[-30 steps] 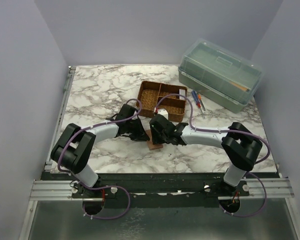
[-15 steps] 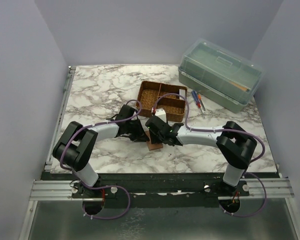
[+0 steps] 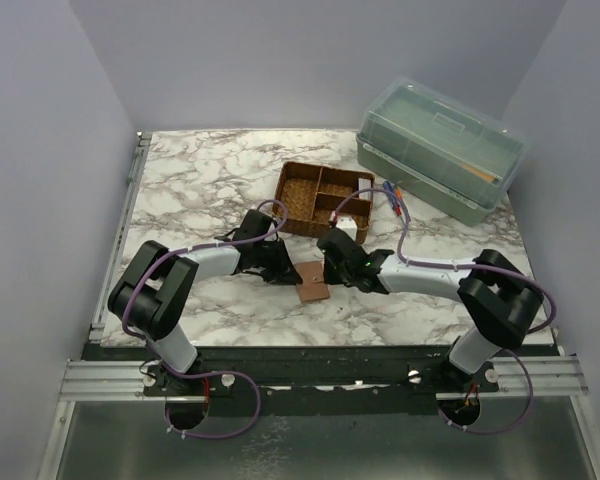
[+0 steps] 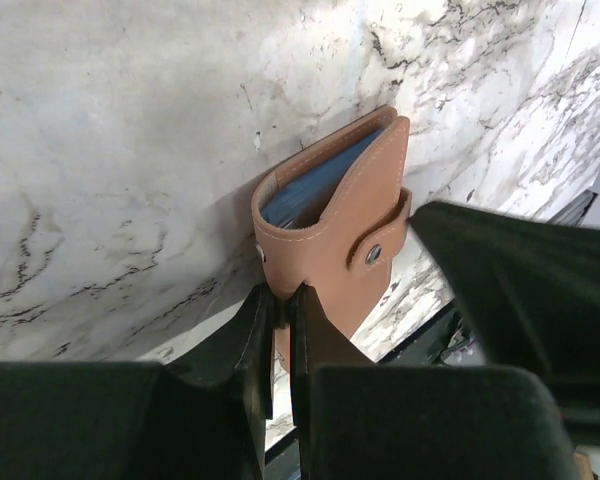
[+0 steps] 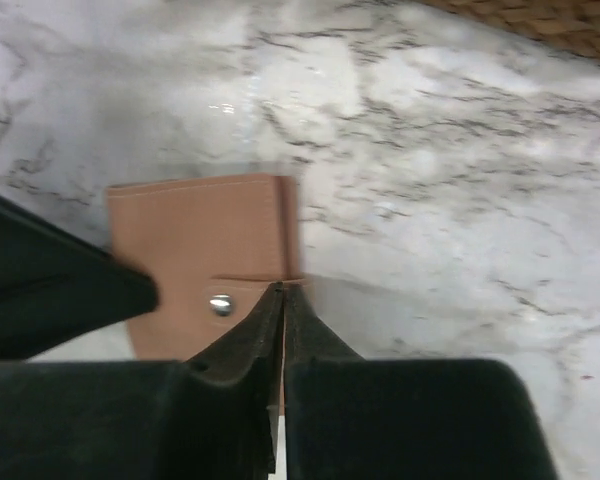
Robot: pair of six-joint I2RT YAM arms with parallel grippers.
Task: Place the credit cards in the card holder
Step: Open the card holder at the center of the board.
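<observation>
Marble counter [image 3: 200, 190] | left jaws clamp card holder [image 4: 340, 220] edge | right jaws closed at snap tab [image 5: 242, 298] | step: opening holder | next: likely unsnap tab

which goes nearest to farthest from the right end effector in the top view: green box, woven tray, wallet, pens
1. wallet, just beside it, front centre.
2. woven tray, behind it, in the middle.
3. pens, to the right of the tray.
4. green box, far right corner.
</observation>
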